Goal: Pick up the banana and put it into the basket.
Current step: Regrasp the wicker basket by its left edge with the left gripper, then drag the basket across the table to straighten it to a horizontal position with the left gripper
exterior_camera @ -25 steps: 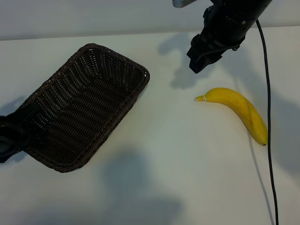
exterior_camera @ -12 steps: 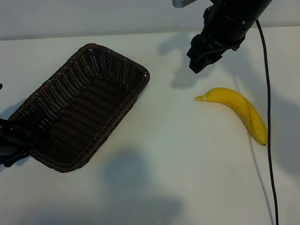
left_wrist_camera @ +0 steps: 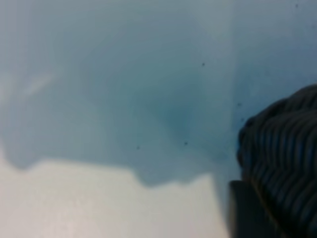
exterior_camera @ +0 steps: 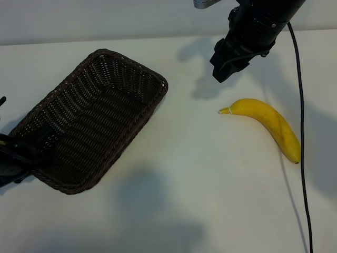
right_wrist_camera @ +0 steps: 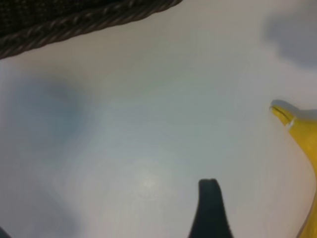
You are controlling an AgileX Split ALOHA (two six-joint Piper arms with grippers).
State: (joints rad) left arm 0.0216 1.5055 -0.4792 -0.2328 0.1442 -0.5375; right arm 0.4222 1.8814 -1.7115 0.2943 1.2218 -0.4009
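Two arms are in your scene. Your right hand [exterior_camera: 221, 71] hangs above the white table [exterior_camera: 184, 184], on the far side of the banana [exterior_camera: 268, 126] and about straight behind its pale stem tip. It touches nothing. It is released, with its jaws spread and nothing between them. In the right wrist view one dark fingertip [right_wrist_camera: 208, 208] sits over bare table, and the banana's stem end [right_wrist_camera: 297, 131] lies off to one side, clear of it.

The banana lies flat on the table at the right, well apart from the basket [exterior_camera: 158, 79]. Its stem points left and its body curves away to the near right. A thin black cable [exterior_camera: 301, 105] runs down the right side, passing just beside the banana's blunt end.

The dark wicker basket sits at the left, set at a slant, with nothing in it. Your left hand [exterior_camera: 13, 158] is low at the basket's near-left corner, right against the braided rim [left_wrist_camera: 282, 148]. You cannot tell whether it is clenched on the rim or released.
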